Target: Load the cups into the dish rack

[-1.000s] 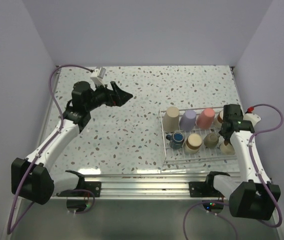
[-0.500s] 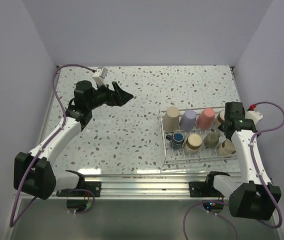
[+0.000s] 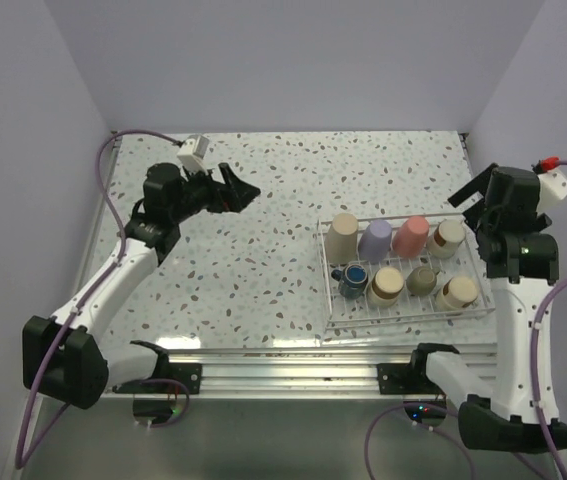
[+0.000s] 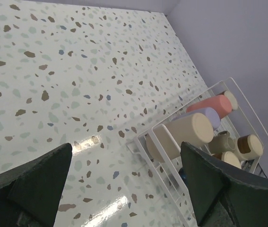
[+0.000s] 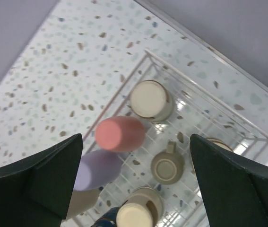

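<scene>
The wire dish rack (image 3: 325,275) stands at the right of the table with several cups in it. A beige tumbler (image 3: 343,238), a lavender one (image 3: 375,240) and a coral one (image 3: 410,235) line its far row beside a cream-bottomed cup (image 3: 448,236). The near row holds a dark mug (image 3: 353,278), two more cups and an olive mug (image 3: 421,281). My right gripper (image 3: 471,198) hangs open, high above the rack's right end, holding nothing. In the right wrist view the coral cup (image 5: 119,134) and the olive mug (image 5: 168,166) lie far below the right gripper (image 5: 136,184). My left gripper (image 3: 243,190) is open over the far left of the table.
The left wrist view looks between open fingers (image 4: 39,184) at speckled tabletop and the rack's near corner (image 4: 159,134). Lilac walls close in the table on three sides. The arm bases and a metal rail (image 3: 293,365) run along the near edge.
My right gripper has opened, let go of the cup at the rack's near right corner, and risen up and to the right. The left arm only shifted slightly.
</scene>
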`<act>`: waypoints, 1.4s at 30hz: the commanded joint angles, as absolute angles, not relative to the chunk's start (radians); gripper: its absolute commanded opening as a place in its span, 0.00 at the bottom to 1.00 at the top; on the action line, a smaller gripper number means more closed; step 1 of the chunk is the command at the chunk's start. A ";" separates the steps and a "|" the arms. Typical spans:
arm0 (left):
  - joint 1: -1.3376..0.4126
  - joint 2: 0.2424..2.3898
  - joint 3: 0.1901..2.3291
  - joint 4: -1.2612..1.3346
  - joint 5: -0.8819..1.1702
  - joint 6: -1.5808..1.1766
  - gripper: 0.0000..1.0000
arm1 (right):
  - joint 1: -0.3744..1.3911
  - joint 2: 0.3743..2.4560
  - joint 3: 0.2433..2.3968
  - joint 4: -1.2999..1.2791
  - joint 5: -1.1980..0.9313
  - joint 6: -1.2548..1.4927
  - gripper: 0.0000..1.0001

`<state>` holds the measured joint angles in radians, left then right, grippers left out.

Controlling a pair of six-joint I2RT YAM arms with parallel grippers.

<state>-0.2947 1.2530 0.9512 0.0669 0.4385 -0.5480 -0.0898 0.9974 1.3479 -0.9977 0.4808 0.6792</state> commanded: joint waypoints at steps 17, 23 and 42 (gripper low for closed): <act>-0.285 0.712 0.554 -0.047 -0.658 -0.295 1.00 | 0.159 0.776 1.356 -0.916 0.075 0.554 0.98; -0.285 0.695 0.180 0.538 -0.661 -0.005 1.00 | 0.192 0.735 1.338 -0.936 0.028 0.575 0.98; -0.123 1.459 0.205 1.270 -0.366 0.023 1.00 | 0.250 0.764 1.497 -1.037 0.069 0.500 0.99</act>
<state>-0.1955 1.4551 0.1818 1.1202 -0.4488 0.0444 0.2440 0.7471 1.4578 -1.0134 0.0608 0.5320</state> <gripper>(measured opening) 0.997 0.985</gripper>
